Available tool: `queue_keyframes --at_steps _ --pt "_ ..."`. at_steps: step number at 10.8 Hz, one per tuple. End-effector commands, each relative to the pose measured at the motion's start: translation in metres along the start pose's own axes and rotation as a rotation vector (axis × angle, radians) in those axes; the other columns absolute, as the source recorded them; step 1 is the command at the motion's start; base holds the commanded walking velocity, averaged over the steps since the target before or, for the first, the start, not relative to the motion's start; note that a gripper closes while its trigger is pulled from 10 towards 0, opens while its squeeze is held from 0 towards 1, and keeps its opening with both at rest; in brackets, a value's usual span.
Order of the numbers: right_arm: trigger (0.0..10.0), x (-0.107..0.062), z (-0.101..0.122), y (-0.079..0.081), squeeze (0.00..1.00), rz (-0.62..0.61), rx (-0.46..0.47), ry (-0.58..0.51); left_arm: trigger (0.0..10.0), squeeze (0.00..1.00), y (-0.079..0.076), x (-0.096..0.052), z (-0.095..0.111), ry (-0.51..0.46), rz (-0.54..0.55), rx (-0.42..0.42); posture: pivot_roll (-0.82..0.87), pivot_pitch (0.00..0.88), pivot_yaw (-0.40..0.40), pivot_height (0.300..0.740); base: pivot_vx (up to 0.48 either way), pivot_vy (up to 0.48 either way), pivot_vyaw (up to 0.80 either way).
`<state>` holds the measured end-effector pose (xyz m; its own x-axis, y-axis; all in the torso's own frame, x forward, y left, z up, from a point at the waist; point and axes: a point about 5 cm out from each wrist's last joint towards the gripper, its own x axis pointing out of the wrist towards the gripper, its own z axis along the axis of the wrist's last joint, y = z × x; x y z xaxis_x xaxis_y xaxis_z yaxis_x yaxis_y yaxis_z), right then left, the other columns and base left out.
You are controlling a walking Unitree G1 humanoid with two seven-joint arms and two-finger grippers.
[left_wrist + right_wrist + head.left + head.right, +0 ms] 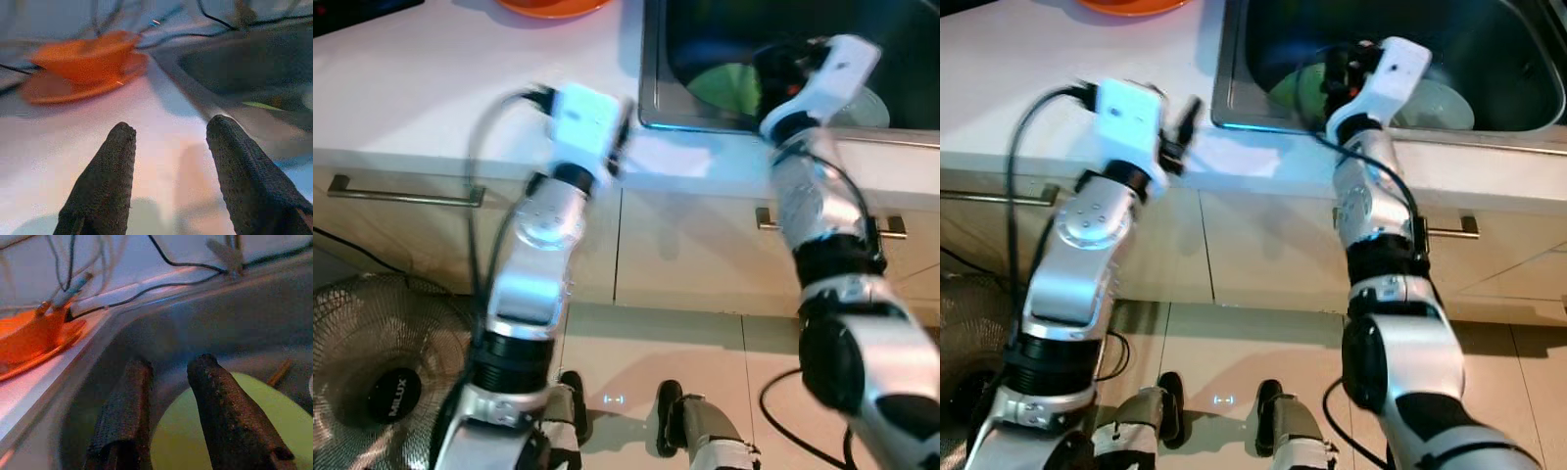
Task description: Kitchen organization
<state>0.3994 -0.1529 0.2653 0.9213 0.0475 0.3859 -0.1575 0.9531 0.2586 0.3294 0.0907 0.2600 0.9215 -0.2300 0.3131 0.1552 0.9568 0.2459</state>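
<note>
A green plate (729, 86) lies in the steel sink (651, 69), with a pale plate (867, 108) beside it. My right gripper (168, 369) reaches down into the sink just above the green plate (230, 431); it is open, with a narrow gap and nothing between its fingers. An orange bowl (85, 51) sits on an orange plate (44, 88) at the back of the white countertop (421, 78). My left gripper (171, 129) hovers open and empty over the counter, left of the sink and short of the orange dishes.
Cabinet drawers with metal handles (406, 193) run below the counter edge. A floor fan (372, 382) stands at the lower left, and a black cable (793, 416) lies on the tiled floor at the right. Thin cables run along the wall behind the sink (161, 284).
</note>
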Motion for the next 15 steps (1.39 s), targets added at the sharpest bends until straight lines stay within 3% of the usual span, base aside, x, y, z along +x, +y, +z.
queue_keyframes --at_steps 1,3,5,8,10,12,15 --pt "10.0 -0.006 0.008 0.009 0.0 0.035 -0.028 -0.065 10.0 0.0 0.008 0.002 0.003 -0.031 0.045 0.029 0.17 0.302 -0.053 0.74 0.0 0.0 0.0" --pt "10.0 -0.022 0.017 0.024 0.0 0.099 -0.14 -0.154 10.0 0.0 0.024 0.002 0.005 -0.06 0.121 0.056 0.16 0.297 -0.047 0.74 0.0 0.126 0.0" --pt "10.0 -0.027 0.017 0.023 0.0 0.07 -0.136 -0.148 10.0 0.0 0.028 0.002 0.005 -0.068 0.131 0.065 0.16 0.291 -0.043 0.74 0.0 0.446 0.0" --pt "10.0 -0.03 0.014 0.02 0.0 0.042 -0.138 -0.124 10.0 0.0 0.024 0.004 0.008 -0.087 0.124 0.094 0.16 0.282 -0.043 0.74 0.0 0.442 -0.26" --pt "10.0 -0.033 0.011 0.02 0.0 0.039 -0.137 -0.108 10.0 0.0 0.016 0.004 0.01 -0.106 0.078 0.11 0.16 0.286 -0.04 0.74 0.0 0.0 0.0" --pt "10.0 -0.033 0.007 0.017 0.0 0.024 -0.131 -0.09 10.0 0.0 0.012 0.002 0.015 -0.139 0.081 0.064 0.16 0.295 -0.04 0.74 0.0 0.0 0.0" --pt "10.0 -0.033 0.004 0.015 0.0 0.009 -0.115 -0.063 10.0 0.0 0.015 0.002 0.015 -0.136 0.1 0.088 0.17 0.302 -0.039 0.74 0.2 0.0 -0.26"
